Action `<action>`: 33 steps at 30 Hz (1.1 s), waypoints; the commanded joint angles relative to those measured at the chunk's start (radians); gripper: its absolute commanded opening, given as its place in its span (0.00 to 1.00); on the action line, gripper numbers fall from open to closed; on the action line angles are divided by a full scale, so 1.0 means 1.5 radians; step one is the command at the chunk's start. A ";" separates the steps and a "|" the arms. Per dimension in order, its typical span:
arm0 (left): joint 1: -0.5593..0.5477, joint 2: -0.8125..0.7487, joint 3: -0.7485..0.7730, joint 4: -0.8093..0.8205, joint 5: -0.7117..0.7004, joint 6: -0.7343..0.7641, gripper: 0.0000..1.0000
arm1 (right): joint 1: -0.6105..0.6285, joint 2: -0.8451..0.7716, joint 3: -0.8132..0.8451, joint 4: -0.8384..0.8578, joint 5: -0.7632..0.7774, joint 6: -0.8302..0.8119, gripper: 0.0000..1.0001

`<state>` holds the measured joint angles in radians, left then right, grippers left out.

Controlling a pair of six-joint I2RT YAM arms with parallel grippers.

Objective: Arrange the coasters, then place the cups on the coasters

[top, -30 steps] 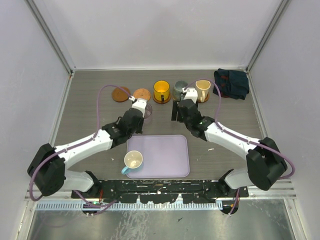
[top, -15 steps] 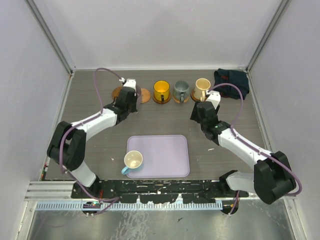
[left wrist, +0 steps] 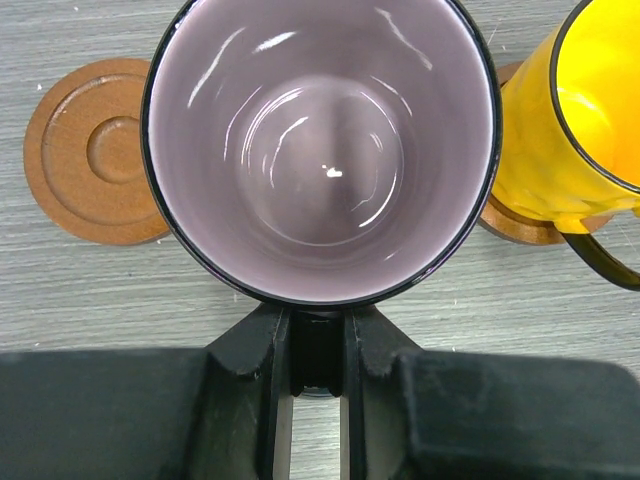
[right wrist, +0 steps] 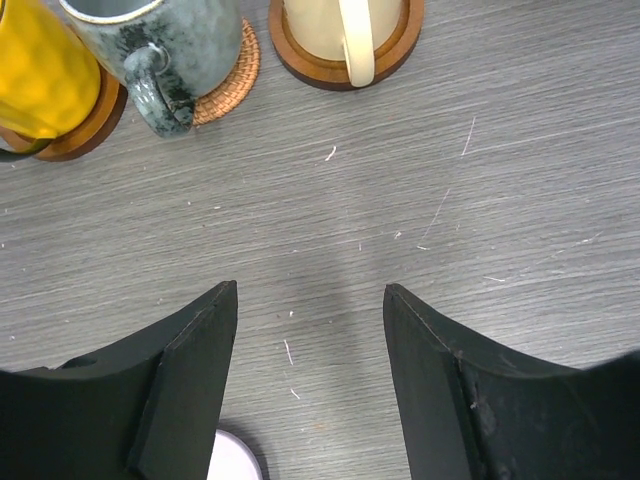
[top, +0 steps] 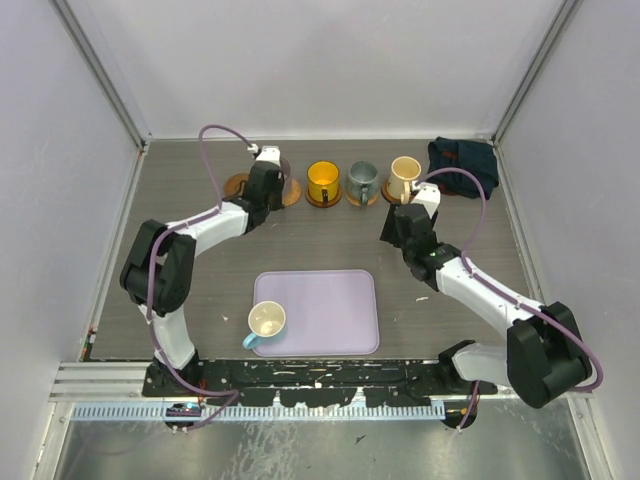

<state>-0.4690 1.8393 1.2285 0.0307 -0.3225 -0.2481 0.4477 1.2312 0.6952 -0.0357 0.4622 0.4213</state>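
My left gripper [left wrist: 318, 320] is shut on the dark handle of the translucent purple cup [left wrist: 320, 150], whose mouth fills the left wrist view. From above, this gripper [top: 267, 183] hangs over the orange-brown coaster [top: 292, 193] and hides the cup. Whether the cup rests on that coaster I cannot tell. A bare dark coaster [left wrist: 95, 150] lies just left. The yellow cup [top: 322, 181], grey-teal cup [top: 360, 181] and cream cup [top: 404, 175] each stand on a coaster. My right gripper [right wrist: 310, 300] is open and holds nothing, a little in front of the cream cup [right wrist: 345, 25].
A light-blue and cream cup [top: 266, 321] stands at the near left corner of the lavender tray [top: 335, 300]. A dark blue cloth [top: 463, 165] lies at the back right. The enclosure walls run along the back and both sides.
My left arm has carried the purple cup from mid-table to the back row, over the orange-brown coaster. My right gripper has moved to the right, from in front of the grey-teal cup to in front of the cream cup.
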 commanded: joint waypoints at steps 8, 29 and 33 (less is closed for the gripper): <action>-0.002 0.015 0.101 0.028 -0.023 -0.040 0.05 | -0.003 0.006 0.009 0.048 -0.021 0.000 0.64; -0.015 0.058 0.146 -0.047 -0.035 -0.072 0.04 | -0.003 0.019 0.010 0.054 -0.041 0.006 0.64; -0.015 0.067 0.152 -0.051 -0.035 -0.071 0.04 | -0.003 0.021 0.010 0.054 -0.044 0.007 0.64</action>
<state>-0.4854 1.9575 1.3842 -0.1268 -0.3378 -0.3511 0.4477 1.2594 0.6952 -0.0078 0.4004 0.4225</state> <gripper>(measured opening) 0.172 0.645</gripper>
